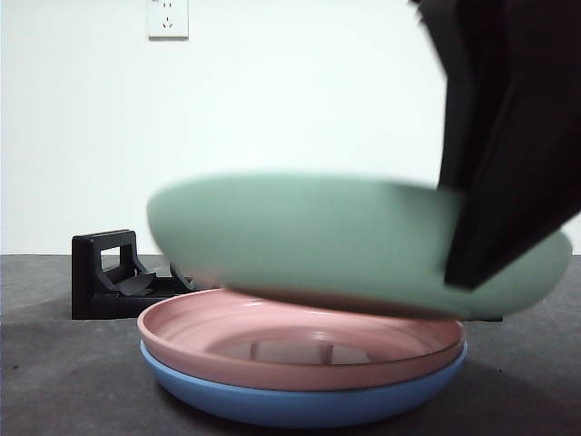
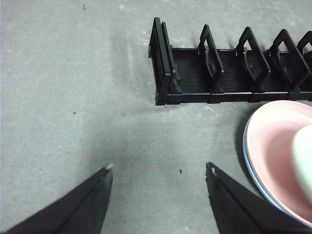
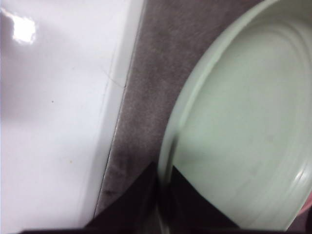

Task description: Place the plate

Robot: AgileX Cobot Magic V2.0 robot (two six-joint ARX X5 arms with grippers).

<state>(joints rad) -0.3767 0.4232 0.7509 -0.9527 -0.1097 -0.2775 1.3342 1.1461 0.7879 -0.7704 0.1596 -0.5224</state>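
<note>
A pale green plate (image 1: 345, 241) hangs in the air just above a pink plate (image 1: 300, 350) that is stacked on a blue plate (image 1: 300, 404). My right gripper (image 3: 163, 195) is shut on the green plate's rim (image 3: 170, 146); in the front view it shows as a big dark arm (image 1: 508, 145) coming from the top right. My left gripper (image 2: 158, 170) is open and empty above bare table, left of the pink plate (image 2: 273, 146). The green plate's edge (image 2: 304, 151) shows over the pink plate there.
A black plate rack (image 2: 234, 73) with several upright dividers lies behind the stacked plates; its end shows in the front view (image 1: 113, 282). A white wall with a socket (image 1: 168, 18) is behind. A white surface (image 3: 53, 112) borders the grey table mat.
</note>
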